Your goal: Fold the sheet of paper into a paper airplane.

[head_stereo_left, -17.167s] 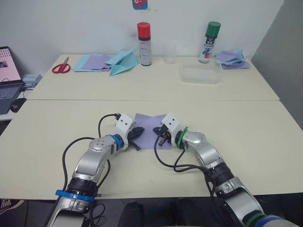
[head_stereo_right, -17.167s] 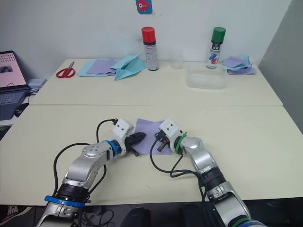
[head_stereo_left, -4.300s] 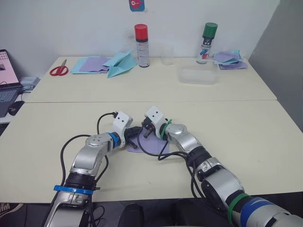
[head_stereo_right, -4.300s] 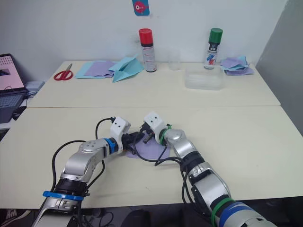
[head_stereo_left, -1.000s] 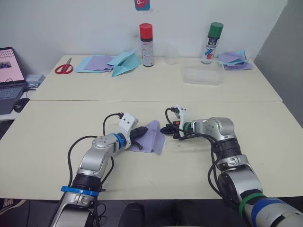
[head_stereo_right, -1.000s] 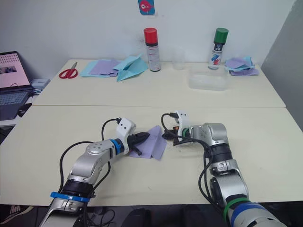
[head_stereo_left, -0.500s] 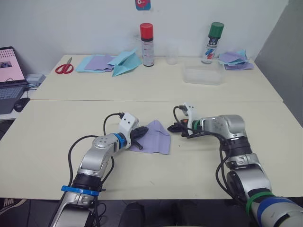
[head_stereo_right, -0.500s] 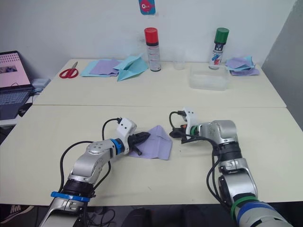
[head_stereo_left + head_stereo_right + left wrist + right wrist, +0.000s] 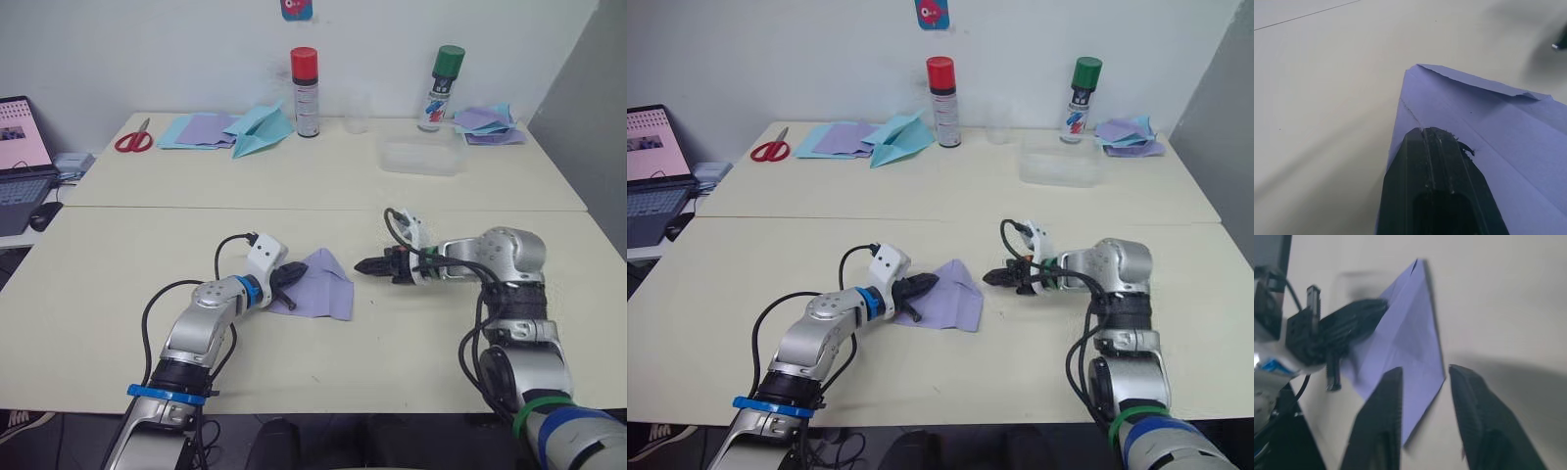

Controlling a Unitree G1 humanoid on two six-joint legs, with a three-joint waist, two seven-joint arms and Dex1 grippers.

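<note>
Left eye view: sheet of paper (image 9: 321,283) between left gripper (image 9: 290,276) and right gripper (image 9: 361,264).

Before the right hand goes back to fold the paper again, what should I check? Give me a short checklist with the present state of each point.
1. Left hand pins the paper: ok, its shut fingers press on the paper's near-left part.
2. Right hand free of the paper: ok, it is apart from it, to the right.
3. Right hand ready to grip: ok, the wrist view shows its fingers open.
4. Paper lies flat: not ok, the far corner stands up a little.
5. Crease sharp enough: cannot tell.
6. Table between hand and paper bare: ok.
</note>
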